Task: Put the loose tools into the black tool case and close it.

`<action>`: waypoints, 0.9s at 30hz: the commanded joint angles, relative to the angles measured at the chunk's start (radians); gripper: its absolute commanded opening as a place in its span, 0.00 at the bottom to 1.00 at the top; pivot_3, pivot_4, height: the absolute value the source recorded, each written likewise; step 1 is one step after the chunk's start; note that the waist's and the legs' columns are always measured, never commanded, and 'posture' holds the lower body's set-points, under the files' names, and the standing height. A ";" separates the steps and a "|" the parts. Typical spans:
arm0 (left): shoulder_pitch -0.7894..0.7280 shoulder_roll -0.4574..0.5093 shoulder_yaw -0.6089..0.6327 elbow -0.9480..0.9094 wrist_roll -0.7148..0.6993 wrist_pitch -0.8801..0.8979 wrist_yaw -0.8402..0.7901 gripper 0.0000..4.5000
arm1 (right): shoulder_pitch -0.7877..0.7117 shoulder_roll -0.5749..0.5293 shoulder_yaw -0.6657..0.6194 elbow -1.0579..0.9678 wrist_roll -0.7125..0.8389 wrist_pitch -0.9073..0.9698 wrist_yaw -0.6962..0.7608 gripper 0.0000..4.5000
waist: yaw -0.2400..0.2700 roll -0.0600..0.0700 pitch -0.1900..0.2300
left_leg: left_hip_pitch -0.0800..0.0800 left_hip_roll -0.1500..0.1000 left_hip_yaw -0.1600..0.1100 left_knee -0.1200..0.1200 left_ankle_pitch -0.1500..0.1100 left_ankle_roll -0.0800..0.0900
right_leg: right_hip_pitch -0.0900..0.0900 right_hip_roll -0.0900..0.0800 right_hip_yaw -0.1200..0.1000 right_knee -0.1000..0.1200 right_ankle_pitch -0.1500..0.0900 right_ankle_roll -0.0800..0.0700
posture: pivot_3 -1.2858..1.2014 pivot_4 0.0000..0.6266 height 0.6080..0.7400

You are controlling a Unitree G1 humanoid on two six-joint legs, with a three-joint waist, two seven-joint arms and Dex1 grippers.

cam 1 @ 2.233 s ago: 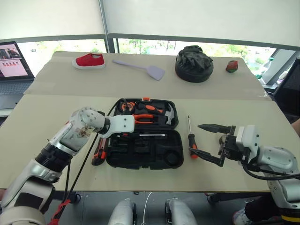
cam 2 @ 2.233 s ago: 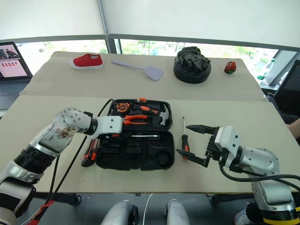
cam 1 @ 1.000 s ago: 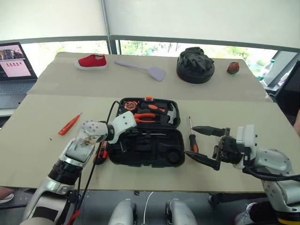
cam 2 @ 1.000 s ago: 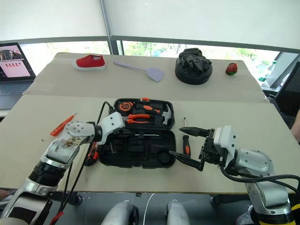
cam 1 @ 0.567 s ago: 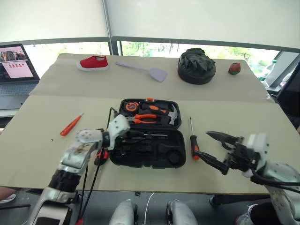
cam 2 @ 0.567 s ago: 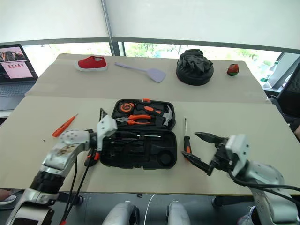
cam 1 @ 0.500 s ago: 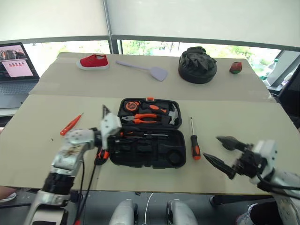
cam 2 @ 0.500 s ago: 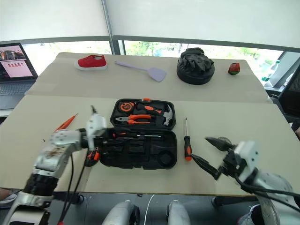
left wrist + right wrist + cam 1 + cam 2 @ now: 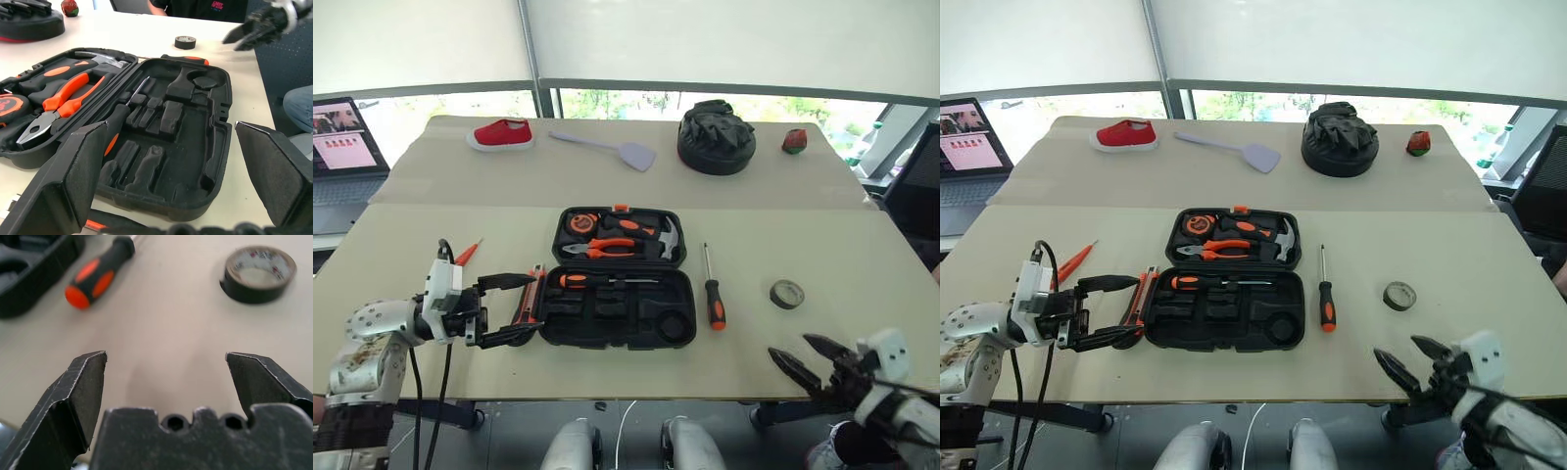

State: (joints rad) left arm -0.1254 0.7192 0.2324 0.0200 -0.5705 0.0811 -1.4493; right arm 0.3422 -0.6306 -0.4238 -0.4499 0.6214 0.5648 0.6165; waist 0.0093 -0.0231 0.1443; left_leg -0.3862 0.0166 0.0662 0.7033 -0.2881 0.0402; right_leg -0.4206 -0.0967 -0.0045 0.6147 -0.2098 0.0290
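The black tool case [image 9: 607,318] lies open mid-table, and a black-and-orange screwdriver [image 9: 597,281] rests in its near half. My left gripper [image 9: 530,307] is open and empty just left of the case, above the utility knife [image 9: 527,294]. The slim orange screwdriver [image 9: 468,253] lies further left. Another black-and-orange screwdriver [image 9: 713,299] lies right of the case, with the tape roll [image 9: 787,293] beyond it. My right gripper [image 9: 790,348] is open and empty at the table's front edge, near the tape roll [image 9: 258,273].
Pliers [image 9: 602,249], a hammer [image 9: 668,238] and a tape measure [image 9: 578,224] sit in the case's far half. A red shoe [image 9: 499,134], a grey spatula [image 9: 607,148], a black-green bundle [image 9: 716,135] and a small red object [image 9: 793,141] lie at the back. A laptop [image 9: 342,147] stands far left.
My left gripper opened and drew back to the left, leaving a black-and-orange screwdriver in the case. My right gripper swung right and down to the front edge, uncovering the tape roll.
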 commanded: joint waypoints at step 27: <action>0.020 -0.081 -0.113 -0.240 -0.004 -0.034 0.134 1.00 | -0.703 0.016 0.313 -0.009 -0.022 1.012 -0.369 0.41 | 0.000 -0.001 0.000 | -0.004 0.000 -0.003 -0.003 0.000 0.000 | -0.002 0.002 -0.002 -0.002 0.001 0.001 | 0.52 0.24 1.00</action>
State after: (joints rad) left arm -0.0964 0.6337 0.1150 -0.1864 -0.5648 0.0648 -1.3199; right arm -0.3554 -0.6060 -0.1018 -0.4517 0.6106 1.5473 0.2531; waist 0.0089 -0.0237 0.1440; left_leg -0.3896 0.0162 0.0636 0.7001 -0.2881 0.0405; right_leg -0.4222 -0.0946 -0.0064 0.6129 -0.2089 0.0298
